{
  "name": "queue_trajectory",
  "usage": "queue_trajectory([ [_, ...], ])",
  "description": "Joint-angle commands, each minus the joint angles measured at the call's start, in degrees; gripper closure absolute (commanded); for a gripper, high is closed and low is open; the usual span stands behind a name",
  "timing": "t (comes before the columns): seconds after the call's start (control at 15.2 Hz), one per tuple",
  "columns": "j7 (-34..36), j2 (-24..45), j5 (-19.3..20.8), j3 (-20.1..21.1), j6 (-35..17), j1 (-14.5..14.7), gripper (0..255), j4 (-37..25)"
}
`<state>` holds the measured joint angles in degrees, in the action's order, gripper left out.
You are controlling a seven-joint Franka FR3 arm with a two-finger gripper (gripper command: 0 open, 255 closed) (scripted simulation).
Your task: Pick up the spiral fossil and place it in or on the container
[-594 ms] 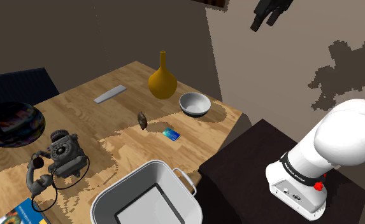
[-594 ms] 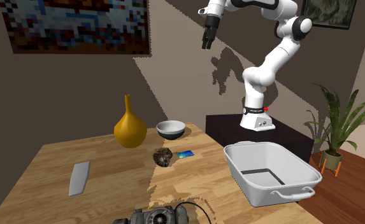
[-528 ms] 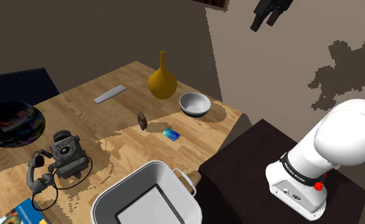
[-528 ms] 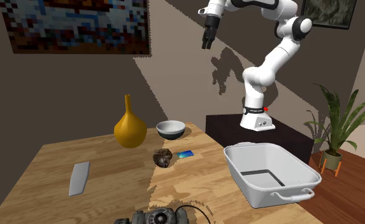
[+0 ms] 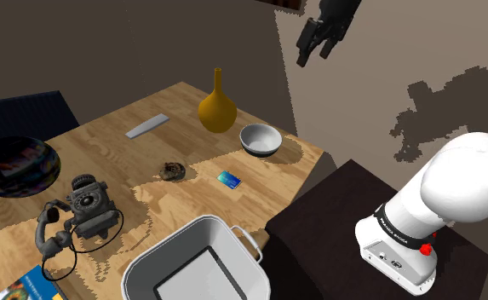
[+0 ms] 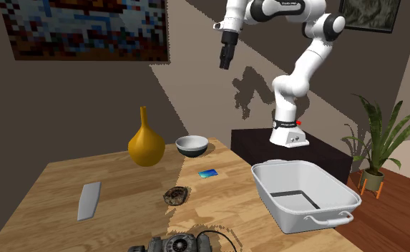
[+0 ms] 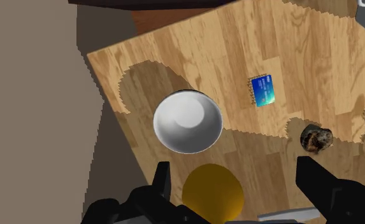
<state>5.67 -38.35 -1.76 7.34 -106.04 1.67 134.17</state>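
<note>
1. Tool (image 5: 317, 38): black and two-fingered, it hangs high above the white round bowl (image 5: 260, 139), fingers spread with nothing between them.
2. Task's thing: the brown, lumpy spiral fossil (image 5: 173, 170) lies on the wooden counter (image 5: 114, 153), to the shoulder view's left of the bowl and well apart from the tool.
3. Risks, as I judge them:
   - The fossil sits low and rounded, so fingers closing off-centre could skid it away or pinch only its edge.
   - A careless descent could clip the tall yellow gourd-shaped vase (image 5: 217, 106) just behind the bowl.
   - A release short of the white rectangular tub (image 5: 178, 243), nearer the camera than the bowl, could bounce the fossil off the rim.
4. Count, left to right in the shoulder view:
   - one dark round dish (image 5: 16, 166)
   - one black telephone (image 5: 84, 204)
   - one grey flat strip (image 5: 147, 126)
   - one fossil
   - one tub
   - one vase
   - one blue card (image 5: 228, 179)
   - one bowl
</note>
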Motion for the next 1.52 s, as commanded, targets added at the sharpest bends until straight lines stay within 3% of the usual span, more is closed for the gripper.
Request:
queue_trajectory([
  [0.0, 1.6, 2.3, -0.5, 1.3, -2.7, 0.3, 0, 0.9],
  [0.73, 11.0, 21.9, -0.4, 8.8, -17.0, 0.8, 0, -1.3],
  [1.45, 23.1, 45.9, 7.2, 13.2, -26.4, 2.4, 0, -11.9],
])
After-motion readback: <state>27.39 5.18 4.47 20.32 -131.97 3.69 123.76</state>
